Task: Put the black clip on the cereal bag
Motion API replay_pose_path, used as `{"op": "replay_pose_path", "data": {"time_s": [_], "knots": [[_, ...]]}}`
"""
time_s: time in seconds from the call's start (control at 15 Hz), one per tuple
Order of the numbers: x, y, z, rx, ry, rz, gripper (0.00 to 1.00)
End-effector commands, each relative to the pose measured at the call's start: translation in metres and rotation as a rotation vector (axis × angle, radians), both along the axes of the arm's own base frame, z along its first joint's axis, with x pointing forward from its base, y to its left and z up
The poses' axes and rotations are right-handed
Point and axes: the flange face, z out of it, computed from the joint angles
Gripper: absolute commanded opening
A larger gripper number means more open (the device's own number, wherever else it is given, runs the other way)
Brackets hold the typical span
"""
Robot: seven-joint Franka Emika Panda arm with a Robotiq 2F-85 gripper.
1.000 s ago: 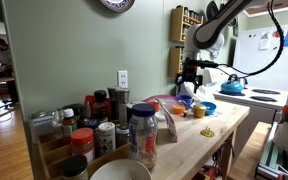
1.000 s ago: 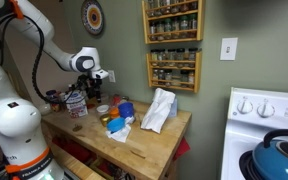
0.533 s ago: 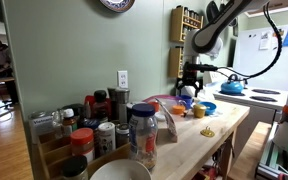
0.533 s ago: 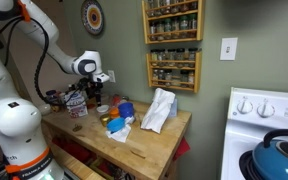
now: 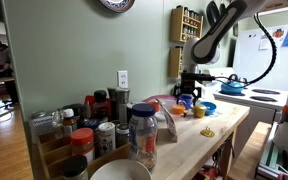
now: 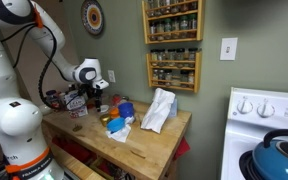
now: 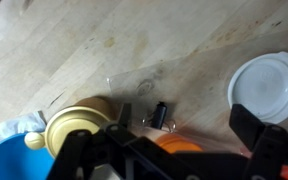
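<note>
One small black clip [image 7: 161, 113] lies on a clear plastic bag on the wooden counter [image 7: 114, 40] at the centre of the wrist view. Just below it is the gripper [image 7: 169, 148], jaws spread wide and empty. We judge it is lining up for the pick. A yellow cup [image 7: 79, 122] crowds the clip's left, and a white lid [image 7: 267, 85] sits at the right edge. In an exterior view the cereal bag [image 6: 159, 110] stands mid-frame, well apart, so the clip needs carrying over.

tool [image 6: 96, 98] | low above wooden counter [image 6: 149, 146] | cereal bag [image 6: 159, 110] upright (near its middle)
</note>
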Motion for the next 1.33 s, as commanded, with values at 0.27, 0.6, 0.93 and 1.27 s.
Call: {"op": "replay_pose_path", "data": {"time_s": [0.27,0.6,0.93,1.27], "knots": [[-0.014,-0.007,-0.025,-0.026,-0.030,-0.072,0.94],[-0.017,-0.010,-0.029,-0.041,-0.058,-0.119,0.90],[-0.013,-0.008,-0.030,-0.052,-0.103,-0.128,0.83],[-0.011,-0.009,-0.035,-0.089,-0.107,-0.141,0.74]]}}
